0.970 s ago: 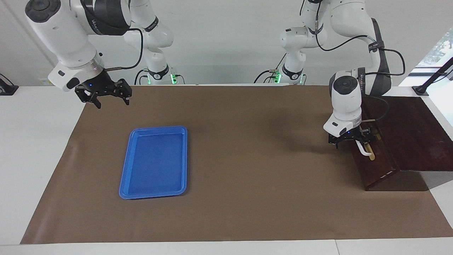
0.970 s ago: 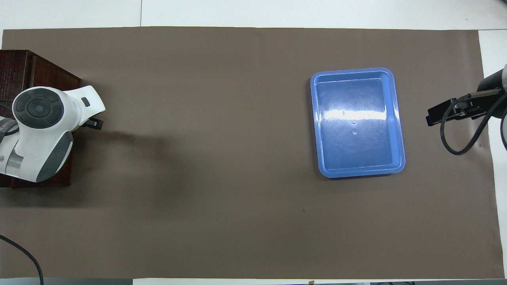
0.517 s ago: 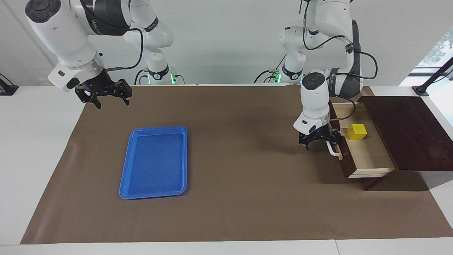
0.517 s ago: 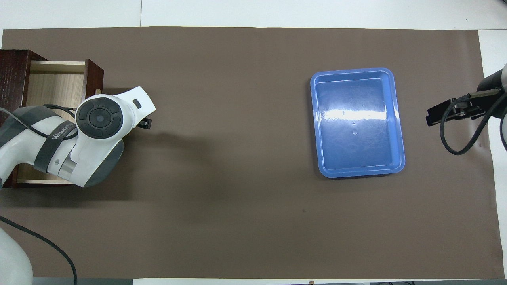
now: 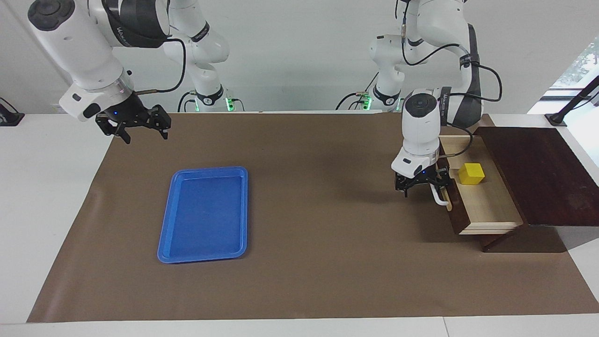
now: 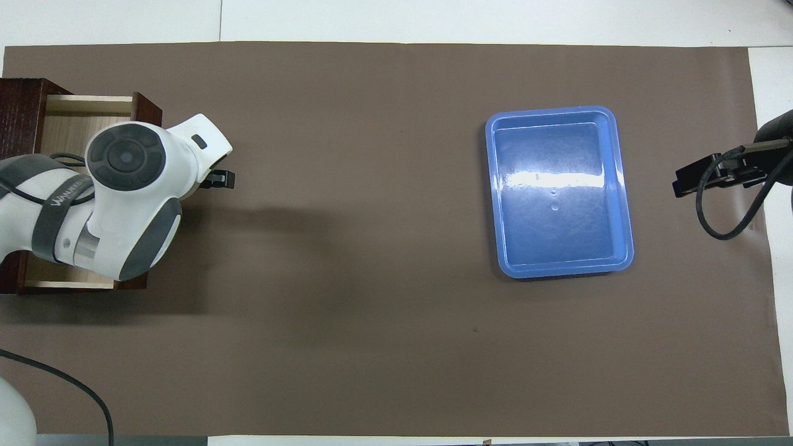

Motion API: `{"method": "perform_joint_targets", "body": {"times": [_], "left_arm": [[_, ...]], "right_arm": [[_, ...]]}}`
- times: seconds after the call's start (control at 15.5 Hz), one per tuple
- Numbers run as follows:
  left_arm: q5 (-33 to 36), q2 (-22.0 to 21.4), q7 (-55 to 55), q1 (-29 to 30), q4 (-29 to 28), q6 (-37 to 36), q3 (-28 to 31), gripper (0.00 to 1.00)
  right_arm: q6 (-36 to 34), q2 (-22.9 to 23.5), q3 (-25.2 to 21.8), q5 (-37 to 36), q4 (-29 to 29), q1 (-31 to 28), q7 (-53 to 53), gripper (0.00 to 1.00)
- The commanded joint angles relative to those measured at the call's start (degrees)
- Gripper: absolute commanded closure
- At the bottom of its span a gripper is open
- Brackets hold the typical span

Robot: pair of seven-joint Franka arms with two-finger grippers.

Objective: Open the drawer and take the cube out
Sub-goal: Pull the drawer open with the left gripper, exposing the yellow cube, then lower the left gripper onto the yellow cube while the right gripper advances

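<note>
The drawer stands pulled out of the dark wooden box at the left arm's end of the table, showing its pale wood floor. On that floor, in the part nearer to the robots, sits the yellow cube. My left gripper is low in front of the drawer, at the white handle, fingers apart around the handle's end. In the overhead view the left arm covers the cube and much of the drawer. My right gripper hangs open and empty over the mat's edge at the right arm's end.
A flat blue tray lies empty on the brown mat toward the right arm's end, also seen from overhead. The brown mat covers most of the white table between tray and drawer.
The shut drawer has been pulled open by the left gripper toward the table's middle, baring the cube. Since half a second ago the drawer has held still. The right gripper shifted slightly outward.
</note>
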Motion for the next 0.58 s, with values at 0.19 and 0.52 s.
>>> {"method": "perform_joint_targets", "body": {"times": [0.19, 0.52], "left_arm": [[-11.7, -0.5, -3.4, 6.1, 12.9, -13.6, 0.4, 0.00], [-12.1, -2.7, -26.7, 11.8, 11.2, -14.2, 0.4, 0.00]], "right_arm": [[1.5, -1.3, 0.7, 1.3, -1.5, -1.6, -0.8, 0.00], [1.4, -1.8, 0.9, 1.7, -2.8, -1.0, 1.5, 0.00]]}}
